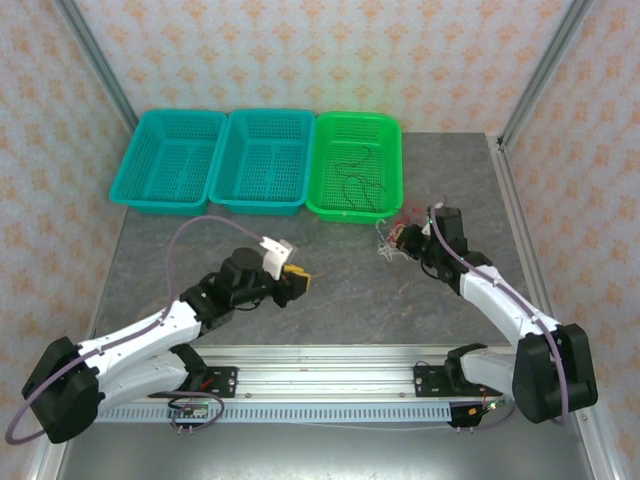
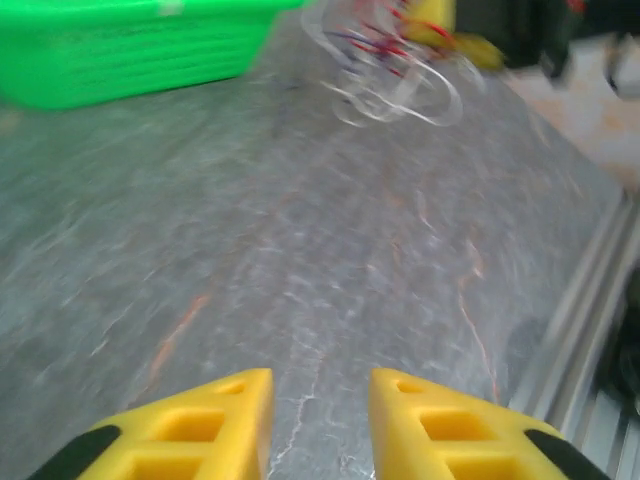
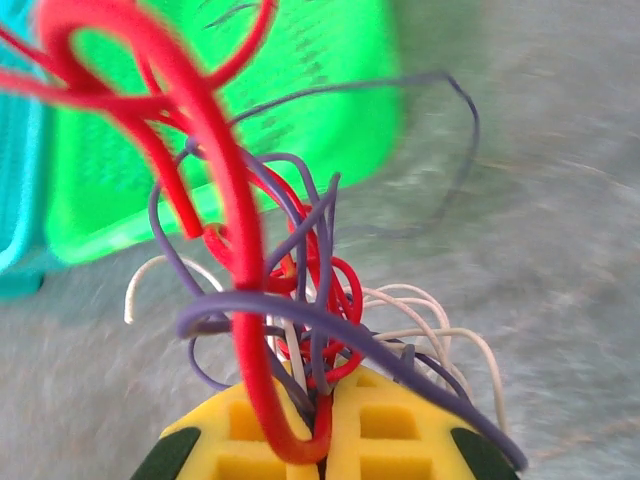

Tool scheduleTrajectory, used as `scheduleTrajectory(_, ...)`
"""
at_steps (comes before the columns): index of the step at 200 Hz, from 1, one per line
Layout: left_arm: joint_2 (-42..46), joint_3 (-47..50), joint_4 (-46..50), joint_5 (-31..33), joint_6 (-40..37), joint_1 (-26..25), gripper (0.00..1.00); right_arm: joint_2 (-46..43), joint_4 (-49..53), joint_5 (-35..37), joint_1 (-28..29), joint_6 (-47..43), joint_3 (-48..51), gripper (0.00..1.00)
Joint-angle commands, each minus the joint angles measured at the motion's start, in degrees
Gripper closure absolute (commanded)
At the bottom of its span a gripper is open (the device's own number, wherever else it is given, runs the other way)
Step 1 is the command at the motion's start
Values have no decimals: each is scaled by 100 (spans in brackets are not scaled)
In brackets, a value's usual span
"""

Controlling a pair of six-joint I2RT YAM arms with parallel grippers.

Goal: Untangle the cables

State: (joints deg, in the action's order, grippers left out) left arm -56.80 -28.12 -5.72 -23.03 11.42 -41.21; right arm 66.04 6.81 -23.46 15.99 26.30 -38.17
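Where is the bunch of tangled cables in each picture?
Top external: the cables lie right of the middle, at the right hand's tip, just before the green basket.
Left wrist: the cables are blurry at the top, right of the middle; green basket top left.
Right wrist: the cables are in the middle, pinched in the right hand; green basket upper left.
Shared landmark: the green basket.

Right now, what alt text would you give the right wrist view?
The yellow right end effector is shut on the cables, a red, purple and white tangle rising toward the camera. Behind it, a green basket stands on the grey table.
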Motion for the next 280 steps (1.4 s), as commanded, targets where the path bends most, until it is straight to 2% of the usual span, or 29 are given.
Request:
scheduleTrajectory(1, -46, -569, -597, -16, -1084, -98, 60, -81, 903, -239, 616, -1590, -569, 100)
scheduleTrajectory(30, 20, -940, -375, 331, -2150, -92, 50, -243, 1691, 134, 1321, -2577, -1151, 100)
scheduleTrajectory(69, 84, -1066, -362, 472, -3040, -93, 32, -340, 2186, 45, 1783, -3101, -1613, 100)
scheduleTrajectory(99, -252, -1077, -831, 275, -3062, -96, 28, -200, 1878, -340, 1964, -3057, -1709, 100)
scheduleTrajectory(142, -1083, -1647, -1133, -166, -2529, -88, 29, -88, 1721, -388, 2005, -2910, -1816, 100)
scheduleTrajectory(150, -1226, -1721, -1176, -182, -2488, -87, 32, -102, 1695, -396, 2005, -2875, -1808, 100)
scheduleTrajectory(186, -1634, -1851, -1267, -280, -2353, -88, 59, -172, 1500, -424, 2013, -2705, -1706, 100)
scheduleTrajectory(225, -1730, -1900, -1217, -289, -2256, -89, 99, -146, 1378, -159, 2014, -2594, -1634, 100)
scheduleTrajectory(232, -1705, -1906, -1198, -282, -2245, -89, 100, -144, 1376, 11, 2013, -2539, -1624, 97)
scheduleTrajectory(250, -1558, -1866, -1235, -251, -2143, -80, 100, -110, 1421, 1022, 2016, -2177, -1580, 85)
scheduleTrajectory(265, -1381, -1811, -1291, -139, -2029, -72, 100, -72, 1509, 2361, 2000, -1688, -1480, 74)
scheduleTrajectory(280, -1193, -1773, -1272, -1, -1893, -56, 100, -35, 1679, 3335, 1872, -1162, -1349, 73)
